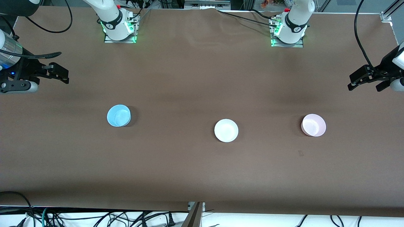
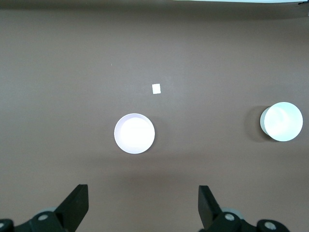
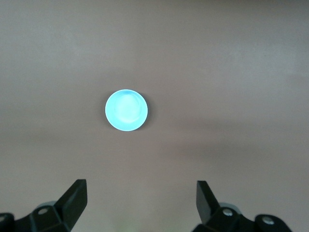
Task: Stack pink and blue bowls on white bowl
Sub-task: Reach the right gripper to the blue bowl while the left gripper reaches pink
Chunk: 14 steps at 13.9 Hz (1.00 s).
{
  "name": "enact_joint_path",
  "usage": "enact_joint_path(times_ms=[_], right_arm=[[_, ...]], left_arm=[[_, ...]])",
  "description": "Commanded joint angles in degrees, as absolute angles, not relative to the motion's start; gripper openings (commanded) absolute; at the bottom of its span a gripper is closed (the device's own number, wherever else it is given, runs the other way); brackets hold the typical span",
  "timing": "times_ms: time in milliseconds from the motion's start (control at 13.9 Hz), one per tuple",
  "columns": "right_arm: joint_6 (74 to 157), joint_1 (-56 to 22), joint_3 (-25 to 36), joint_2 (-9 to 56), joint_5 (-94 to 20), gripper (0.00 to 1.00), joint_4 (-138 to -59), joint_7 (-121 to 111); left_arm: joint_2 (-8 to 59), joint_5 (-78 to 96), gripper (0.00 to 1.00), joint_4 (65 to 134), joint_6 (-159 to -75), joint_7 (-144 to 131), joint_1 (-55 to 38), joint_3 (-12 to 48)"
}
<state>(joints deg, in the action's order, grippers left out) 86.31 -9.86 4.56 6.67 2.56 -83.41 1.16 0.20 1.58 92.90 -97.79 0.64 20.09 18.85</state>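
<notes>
Three bowls stand apart in a row across the brown table. The light blue bowl (image 1: 118, 115) (image 3: 126, 109) is toward the right arm's end. The white bowl (image 1: 226, 130) (image 2: 282, 121) is in the middle. The pale pink bowl (image 1: 313, 125) (image 2: 134, 133) is toward the left arm's end. My right gripper (image 1: 64, 75) (image 3: 141, 188) hangs open and empty above its end of the table, well clear of the blue bowl. My left gripper (image 1: 355, 81) (image 2: 143, 193) hangs open and empty above its end, well clear of the pink bowl.
The brown table (image 1: 189, 78) carries a small pale mark (image 1: 300, 153) (image 2: 156, 88) nearer to the front camera than the pink bowl. Both arm bases (image 1: 120, 26) (image 1: 288, 31) stand along the table's edge farthest from the front camera. Cables (image 1: 94, 219) lie below the near edge.
</notes>
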Motion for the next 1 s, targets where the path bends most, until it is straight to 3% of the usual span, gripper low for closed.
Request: enact_joint_path(times_ms=[0, 646, 932], right_arm=[[86.48, -9.67, 4.31, 6.59, 2.29, 1.00, -82.88, 1.93], [86.48, -9.67, 4.22, 6.85, 2.46, 1.00, -82.88, 1.58], [86.57, -9.84, 4.13, 7.03, 2.72, 1.00, -82.88, 1.67]], left_arm=[[0.97, 0.27, 1.00, 91.14, -97.21, 1.76, 20.30, 19.25], [7.63, -1.76, 1.00, 91.67, -97.82, 1.23, 21.79, 18.98], [12.82, -1.76, 1.00, 92.28, -103.78, 1.49, 23.55, 18.98]])
